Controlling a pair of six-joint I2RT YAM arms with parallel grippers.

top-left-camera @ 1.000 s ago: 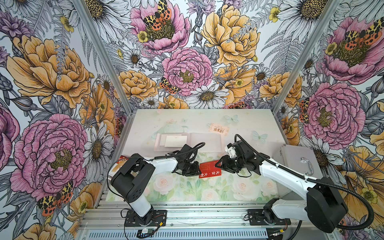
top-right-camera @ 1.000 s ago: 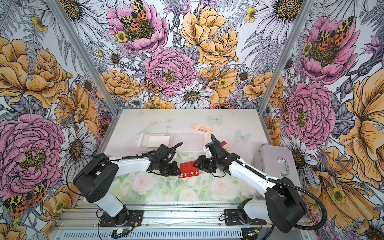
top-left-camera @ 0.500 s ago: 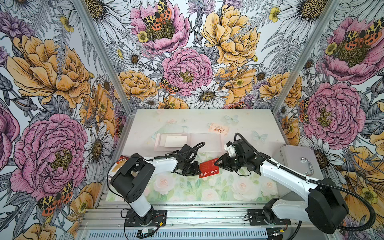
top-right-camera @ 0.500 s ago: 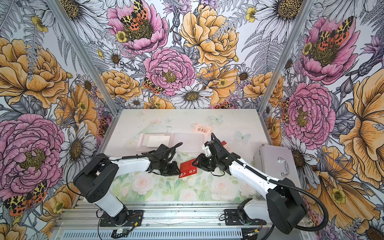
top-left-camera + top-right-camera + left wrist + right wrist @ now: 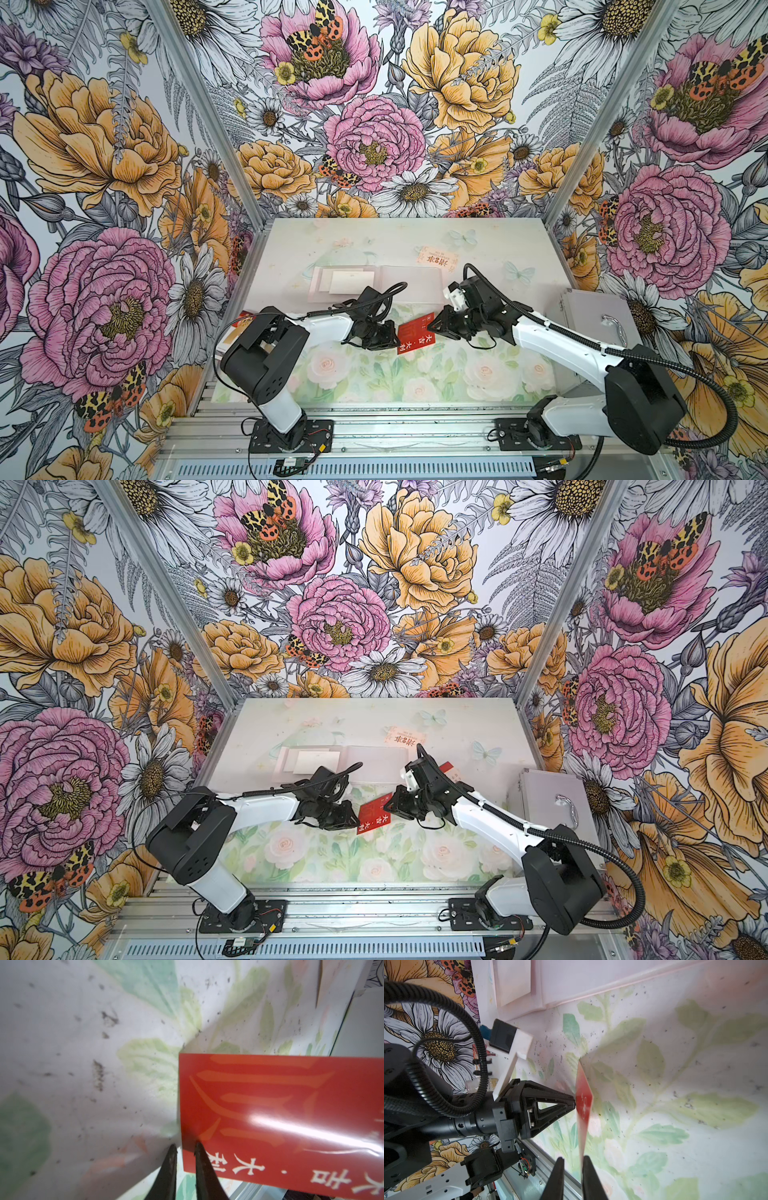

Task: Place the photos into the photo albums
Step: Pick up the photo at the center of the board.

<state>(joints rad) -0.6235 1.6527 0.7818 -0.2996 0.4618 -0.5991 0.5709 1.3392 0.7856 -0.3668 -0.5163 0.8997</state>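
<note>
The left gripper is closed on one short edge of a red card printed with cream Chinese characters; in the left wrist view its two tips straddle that edge. The right gripper meets the opposite end, its jaws drawn narrow with the card standing edge-on between them, apparently pinched. The card hangs tilted, clear of the floral surface, between the two arms. The pale pink photo album lies open just behind, apart from the card, with a cream card on its left page. A second printed card lies beyond the album; a silver case sits at the right.
</note>
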